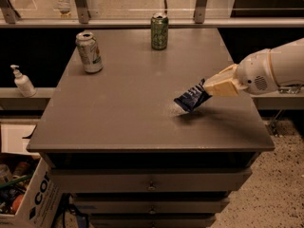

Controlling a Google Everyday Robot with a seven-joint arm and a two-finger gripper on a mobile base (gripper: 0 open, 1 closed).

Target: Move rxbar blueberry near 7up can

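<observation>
Camera view: the gripper (211,87) is clenched on 1 end of the rxbar blueberry (191,99), which hangs tilted from its tip and seems just clear of the table (128,122) — the pick looks done. The 7up can (89,52) stands well apart, out ahead of the gripper toward the far corner — carry and set-down remain.

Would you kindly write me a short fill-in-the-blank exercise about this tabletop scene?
1. Over the picture-right part of the table, the gripper holds the rxbar blueberry, whose wrapper is dark ____.
2. Counting the 7up can and the green can, the table carries ____ cans.
3. The 7up can stands ____, not on its side.
Missing words: blue; two; upright.
</observation>
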